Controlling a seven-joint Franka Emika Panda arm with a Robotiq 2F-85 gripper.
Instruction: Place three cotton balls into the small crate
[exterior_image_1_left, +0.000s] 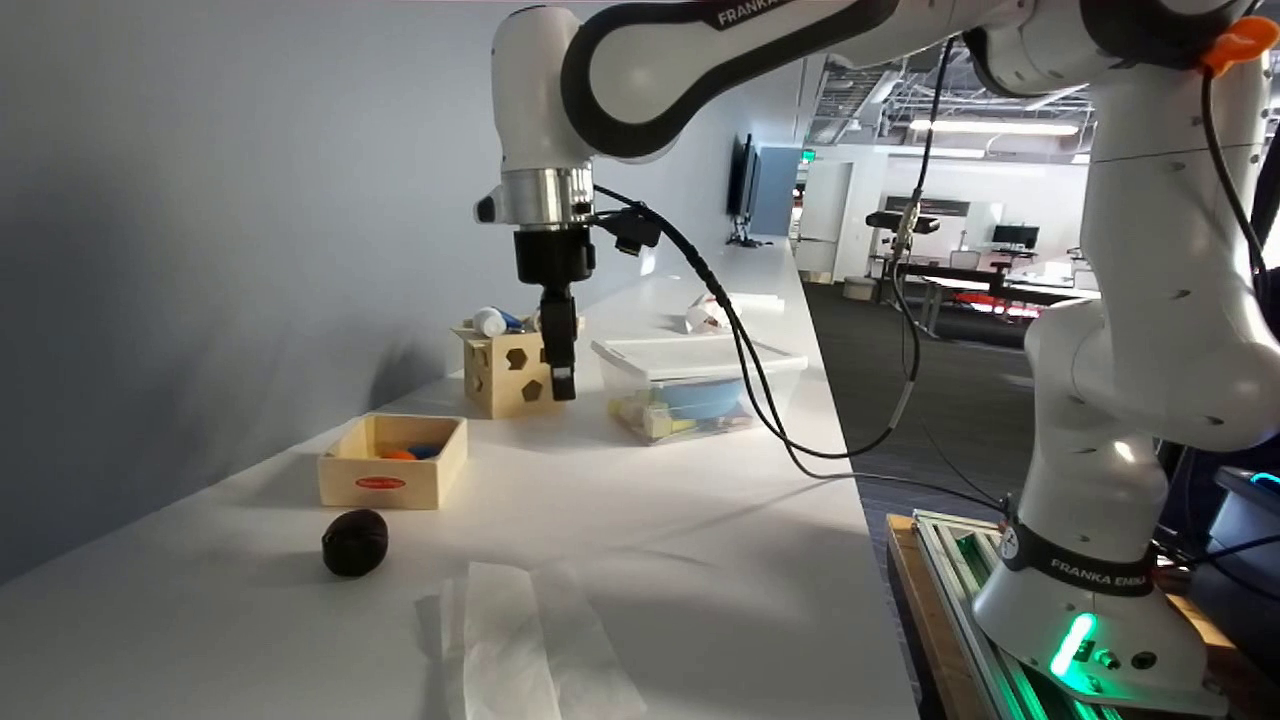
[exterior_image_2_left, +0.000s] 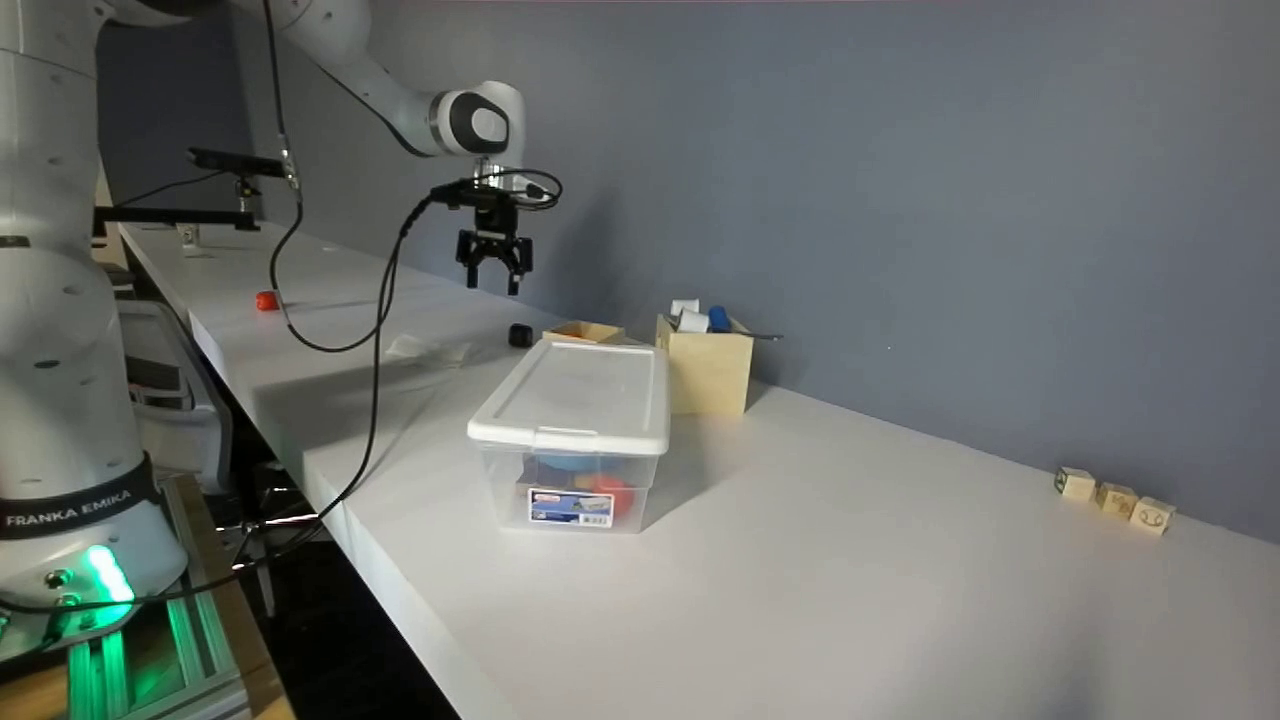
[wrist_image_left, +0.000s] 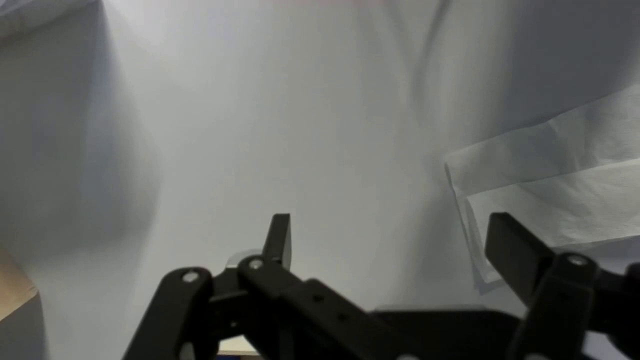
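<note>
The small crate (exterior_image_1_left: 380, 482) is a low, light wood box with a red patch, near the wall; it also shows in an exterior view (exterior_image_2_left: 598, 330). An orange ball (exterior_image_1_left: 398, 454) and a blue ball (exterior_image_1_left: 425, 451) are partly visible inside it. A dark brown-black ball (exterior_image_1_left: 355, 543) lies on the table beside the crate, also in an exterior view (exterior_image_2_left: 520, 335). A red ball (exterior_image_2_left: 267, 300) lies near the table's edge. My gripper (exterior_image_1_left: 563, 385) is open and empty, high above the table; its spread fingers show in the wrist view (wrist_image_left: 390, 240). A strip of the crate (wrist_image_left: 237, 346) peeks out below them.
A light-wood cube with holes (exterior_image_1_left: 508, 375) holds white and blue items. A clear lidded tub (exterior_image_1_left: 700, 390) stands beside it. A folded white cloth or paper (exterior_image_1_left: 530, 640) lies on the table. Small wooden blocks (exterior_image_2_left: 1115, 499) lie by the wall. Cables hang from the arm.
</note>
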